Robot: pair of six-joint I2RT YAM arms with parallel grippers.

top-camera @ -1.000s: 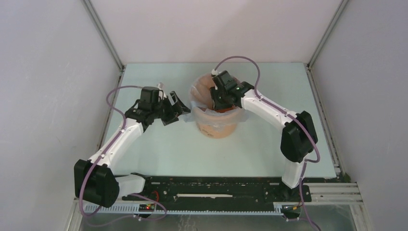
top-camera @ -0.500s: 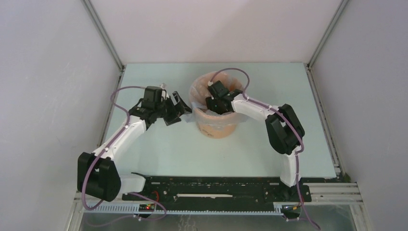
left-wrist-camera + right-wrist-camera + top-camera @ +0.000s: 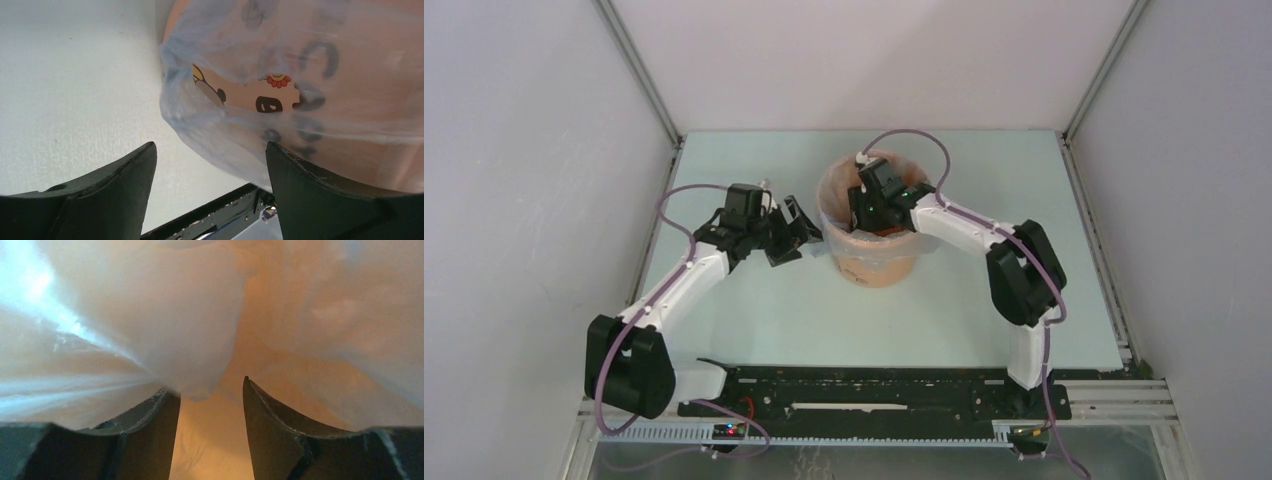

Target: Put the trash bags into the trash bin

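- The trash bin (image 3: pixel 876 262) stood upright on the table (image 3: pixel 764 320), near the middle of the work surface and toward its far side.
- The trash bag (image 3: pixel 904 250) lined the bin. Its film lay inside the opening, and its edge was folded outward over the rim, hanging part-way down the outer wall on every visible side.
- The left gripper (image 3: pixel 796 228) was positioned just beside the bin's left wall and pointed at it.
- The left jaws were spread wide with nothing held between them. In the left wrist view, a hanging fold of the bag sat ahead of the gap, clear of both jaws.
- The label (image 3: pixel 250 95) on the bin wall was partly uncovered below the folded film. It showed a cartoon figure and a small flower, and dark lettering on the bin showed through the film on its right side.
- The right gripper (image 3: pixel 869 212) reached down into the bin's mouth from the right side.
- The right jaws were parted by a moderate gap. In the right wrist view, a lobe of film hung down to the gap and met the tip of one jaw, but it was not clamped.
- The bin's orange interior was visible through the film around the right jaws.
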